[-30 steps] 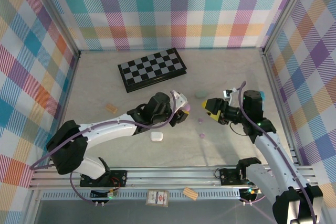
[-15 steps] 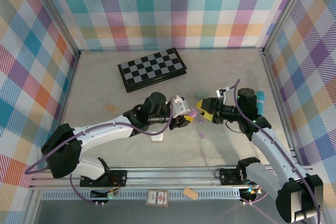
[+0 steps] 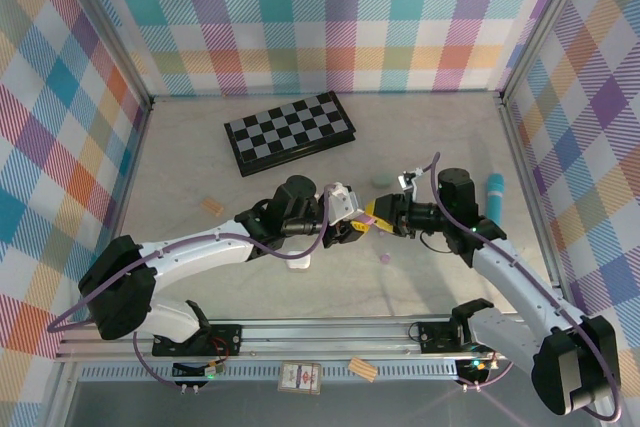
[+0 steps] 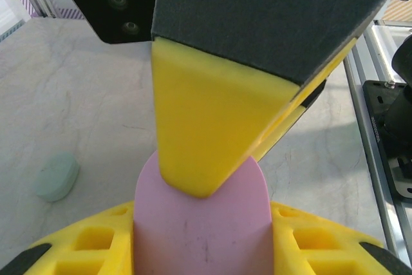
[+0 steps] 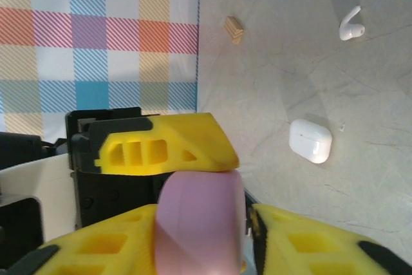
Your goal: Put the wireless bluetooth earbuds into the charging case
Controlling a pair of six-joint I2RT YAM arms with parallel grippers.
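Above the grey table, your left gripper pinches the lilac case and your right gripper straddles it, not yet gripping, fingers narrowly parted; a knock could drop it near the lilac earbud lying loose.

The left arm and right arm are white-shelled with black joints and bases, lilac cables loop alongside, and the left gripper and right gripper are black with yellow, slot-cut wedge fingers.

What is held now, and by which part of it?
The left gripper pinches the lilac case across one end. The right gripper straddles its other end; it does not grip yet.
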